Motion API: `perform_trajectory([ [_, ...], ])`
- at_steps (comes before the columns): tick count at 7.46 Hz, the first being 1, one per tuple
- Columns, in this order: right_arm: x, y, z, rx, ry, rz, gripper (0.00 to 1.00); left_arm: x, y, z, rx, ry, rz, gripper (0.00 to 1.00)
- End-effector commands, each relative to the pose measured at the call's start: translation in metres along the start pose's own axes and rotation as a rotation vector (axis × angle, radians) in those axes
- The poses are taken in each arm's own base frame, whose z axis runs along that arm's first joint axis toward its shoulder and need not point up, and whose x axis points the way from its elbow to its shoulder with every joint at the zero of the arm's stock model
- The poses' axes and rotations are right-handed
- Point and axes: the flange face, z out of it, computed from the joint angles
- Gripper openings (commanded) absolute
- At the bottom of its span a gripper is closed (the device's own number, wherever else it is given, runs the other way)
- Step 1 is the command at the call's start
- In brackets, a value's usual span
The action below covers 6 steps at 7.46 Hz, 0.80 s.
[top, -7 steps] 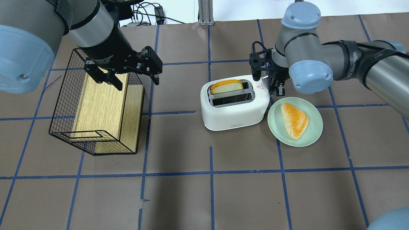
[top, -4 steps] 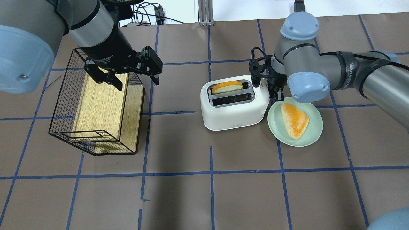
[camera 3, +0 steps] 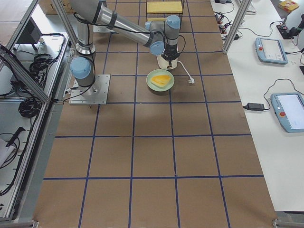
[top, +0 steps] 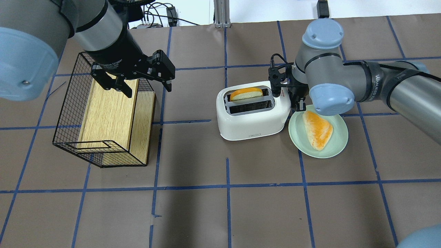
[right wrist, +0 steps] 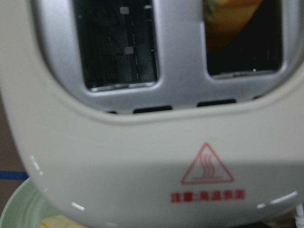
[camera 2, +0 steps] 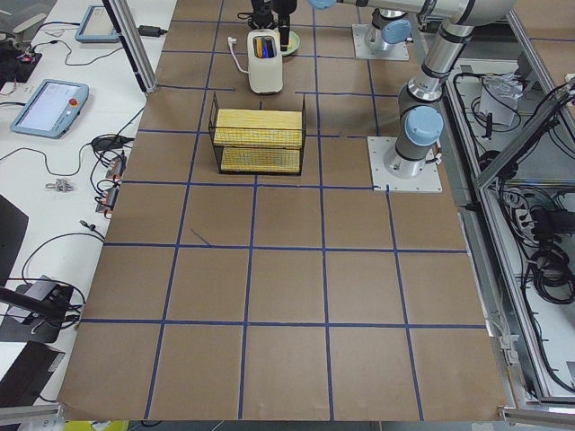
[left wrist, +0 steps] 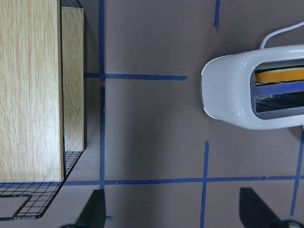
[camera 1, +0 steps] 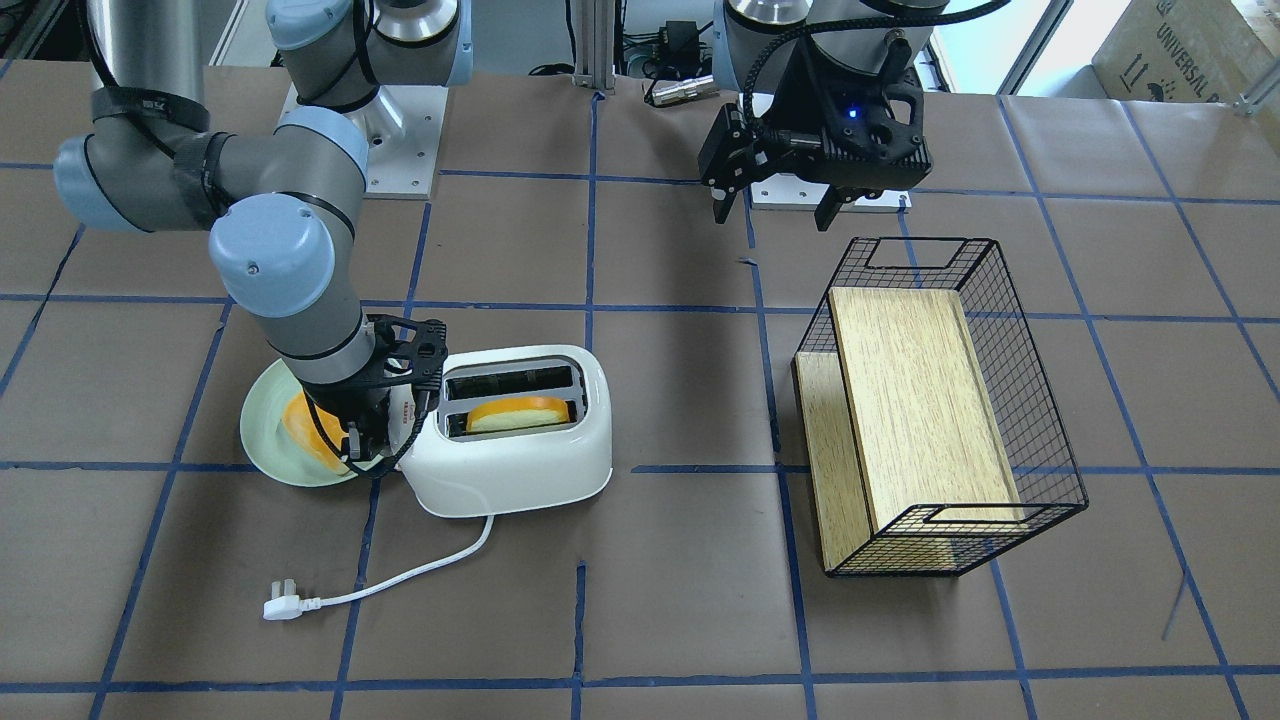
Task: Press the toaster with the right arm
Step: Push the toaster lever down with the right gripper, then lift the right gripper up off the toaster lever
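Observation:
The white toaster (top: pixel 253 119) stands mid-table, also in the front view (camera 1: pixel 520 470). An orange-crusted bread slice (top: pixel 246 93) sits low in its far slot; the near slot is empty. My right gripper (top: pixel 298 102) is down against the toaster's right end, next to the red triangle mark (right wrist: pixel 207 166), fingers close together. It hides the lever knob. In the front view it is at the toaster's left end (camera 1: pixel 385 432). My left gripper (top: pixel 137 81) hangs open and empty above the table beside the wire basket.
A pale green plate (top: pixel 336 144) with a bread piece (top: pixel 317 129) touches the toaster's right side, just under my right wrist. A black wire basket (top: pixel 103 117) holding a wooden board lies at the left. The toaster's cord and plug (camera 1: pixel 280 605) trail on the operators' side.
My right gripper has moved down along the toaster's right end. The bread slice has sunk lower into the far slot. The left arm has not moved.

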Motion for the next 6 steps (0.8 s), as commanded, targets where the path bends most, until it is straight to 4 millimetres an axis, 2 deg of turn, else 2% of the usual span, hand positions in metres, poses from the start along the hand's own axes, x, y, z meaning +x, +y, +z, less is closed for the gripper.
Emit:
perform_trajectory([
  [1,0.001,-0.001,-0.002,-0.001,0.004,-0.002,0.12,0.0,0.0,0.0,0.0,0.0,0.0,1.0],
  [3,0.013,0.002,-0.033,-0.017,0.039,0.009,0.11,0.0,0.0,0.0,0.0,0.0,0.0,1.0],
  [5,0.031,0.0,-0.088,-0.007,0.005,0.026,0.11,0.0,0.0,0.0,0.0,0.0,0.0,1.0],
  [6,0.036,0.0,-0.109,-0.01,-0.023,0.103,0.13,0.0,0.0,0.0,0.0,0.0,0.0,1.0],
])
